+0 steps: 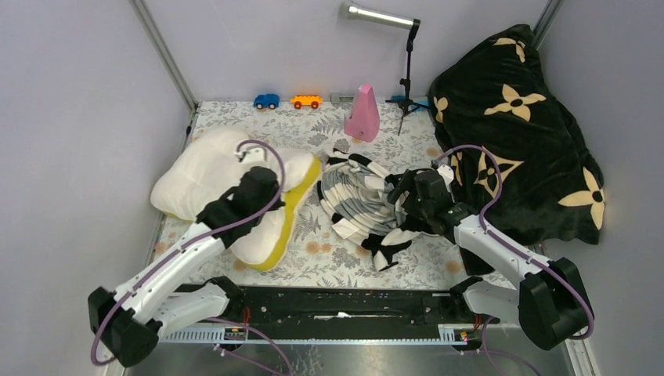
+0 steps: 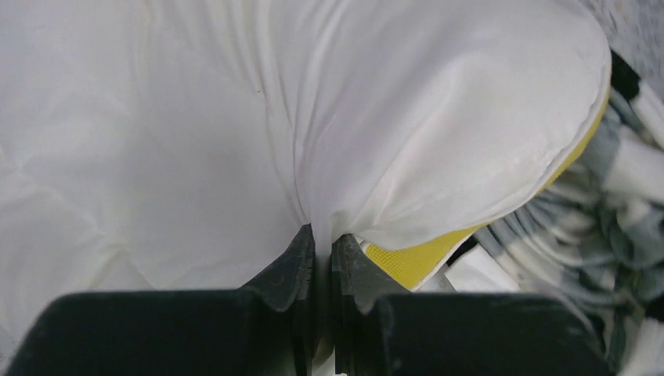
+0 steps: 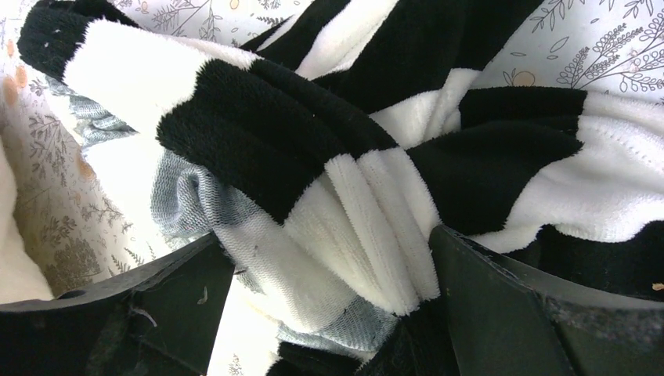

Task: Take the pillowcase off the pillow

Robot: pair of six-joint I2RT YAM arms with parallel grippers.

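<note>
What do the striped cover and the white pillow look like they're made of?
The black and cream striped pillowcase looks like plush fleece: short fuzzy pile, greyish knit backing. The puffy cream-white pillow with yellow edge seems smooth woven cloth, finely creased.

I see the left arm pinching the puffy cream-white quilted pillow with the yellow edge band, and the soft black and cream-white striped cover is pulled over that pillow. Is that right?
Not quite. The left gripper is shut on the puffy cream-white pillow, but the black and cream-white striped pillowcase is off it. It lies crumpled on the floral table beside the pillow, to its right. The top external view shows this.
</note>
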